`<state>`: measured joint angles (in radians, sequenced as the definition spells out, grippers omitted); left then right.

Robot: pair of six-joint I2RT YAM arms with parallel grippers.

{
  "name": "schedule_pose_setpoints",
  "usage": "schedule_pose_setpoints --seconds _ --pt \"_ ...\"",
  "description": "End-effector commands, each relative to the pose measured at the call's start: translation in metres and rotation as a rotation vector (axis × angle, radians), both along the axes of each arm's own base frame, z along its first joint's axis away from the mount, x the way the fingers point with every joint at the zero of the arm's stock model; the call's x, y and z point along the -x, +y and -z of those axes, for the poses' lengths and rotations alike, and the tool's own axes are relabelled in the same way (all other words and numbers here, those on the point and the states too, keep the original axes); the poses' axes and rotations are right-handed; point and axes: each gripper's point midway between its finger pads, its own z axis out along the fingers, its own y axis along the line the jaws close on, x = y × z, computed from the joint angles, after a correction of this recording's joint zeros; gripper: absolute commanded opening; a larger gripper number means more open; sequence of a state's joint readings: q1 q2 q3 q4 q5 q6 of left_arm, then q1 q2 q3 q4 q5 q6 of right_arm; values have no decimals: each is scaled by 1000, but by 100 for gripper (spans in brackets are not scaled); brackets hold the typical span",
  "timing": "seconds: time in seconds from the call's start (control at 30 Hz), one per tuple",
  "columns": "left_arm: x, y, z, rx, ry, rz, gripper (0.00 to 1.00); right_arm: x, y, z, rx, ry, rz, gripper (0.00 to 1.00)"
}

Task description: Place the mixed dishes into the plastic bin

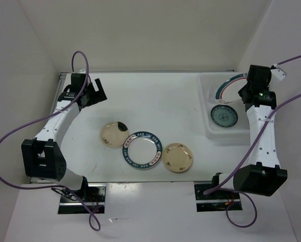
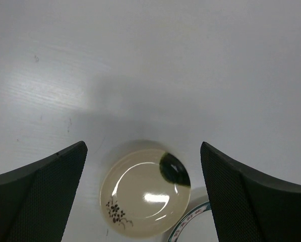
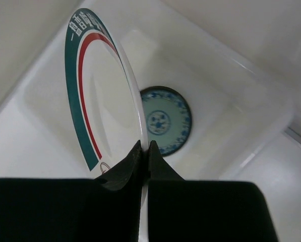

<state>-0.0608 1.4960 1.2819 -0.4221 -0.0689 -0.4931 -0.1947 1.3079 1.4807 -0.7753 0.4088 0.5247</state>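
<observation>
My right gripper point(image 1: 244, 94) is shut on the rim of a white plate with a teal and red band point(image 3: 97, 96), held tilted on edge over the translucent plastic bin point(image 1: 206, 128). The small teal-blue saucer point(image 1: 223, 117) lies flat in the bin, also in the right wrist view point(image 3: 165, 120). On the table lie a cream flower-marked plate point(image 1: 113, 134), a white plate with a dark teal patterned rim point(image 1: 142, 149) and a second cream plate point(image 1: 177, 157). My left gripper point(image 1: 99, 94) is open and empty above the table, with the first cream plate point(image 2: 145, 194) below it. The clear cup is faintly visible in the bin.
White walls close in the table at the back and both sides. Purple cables loop from both arms. The bin point(image 3: 251, 85) sits at the table's far right corner.
</observation>
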Motion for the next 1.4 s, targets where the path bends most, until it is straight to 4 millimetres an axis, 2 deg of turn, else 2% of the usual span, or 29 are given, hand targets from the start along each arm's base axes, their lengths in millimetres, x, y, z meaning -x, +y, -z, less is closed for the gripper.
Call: schedule_pose_setpoints --seconds 0.0,0.03,0.07,0.13,0.17,0.23,0.47,0.5,0.67,0.7,0.73,0.83,0.93,1.0,1.03,1.13,1.23,1.33,1.37 --pt "14 0 5 -15 34 49 100 44 -30 23 54 128 184 0" --pt "15 0 13 -16 54 49 100 48 -33 31 45 142 199 0" --pt "16 -2 13 -9 55 57 100 51 -32 45 40 180 198 0" --pt "15 -6 20 2 74 82 100 57 -37 60 27 206 224 0" --pt "15 -6 20 2 74 83 100 53 -35 75 5 247 206 0" --pt "15 -11 23 19 84 102 100 52 -39 93 -21 274 210 0" --pt "13 -15 25 34 84 118 100 21 -29 112 -90 217 138 0" --pt "15 -15 32 34 102 117 100 15 -29 119 -98 223 131 0" --pt "12 -18 29 53 85 125 100 5 -25 149 -139 253 109 0" --pt "14 -18 33 53 96 125 100 5 -25 151 -139 251 109 0" --pt "14 -20 33 59 96 131 100 5 -25 163 -145 277 110 0" --pt "14 -20 33 59 96 131 100 3 -27 174 -143 297 117 1" --pt "14 -20 33 59 96 131 100 12 -34 190 -150 342 145 12" --pt "16 -20 37 59 105 131 100 11 -34 194 -149 338 145 18" --pt "16 -20 37 59 105 131 100 15 -33 198 -152 350 145 25" --pt "14 -18 36 53 96 125 100 20 -38 202 -146 377 158 33" --pt "14 -18 36 53 96 125 100 30 -45 205 -124 408 186 33" --pt "14 -18 36 53 96 125 100 32 -48 205 -126 407 195 34" --pt "14 -18 36 53 96 125 100 34 -47 206 -128 418 195 47"
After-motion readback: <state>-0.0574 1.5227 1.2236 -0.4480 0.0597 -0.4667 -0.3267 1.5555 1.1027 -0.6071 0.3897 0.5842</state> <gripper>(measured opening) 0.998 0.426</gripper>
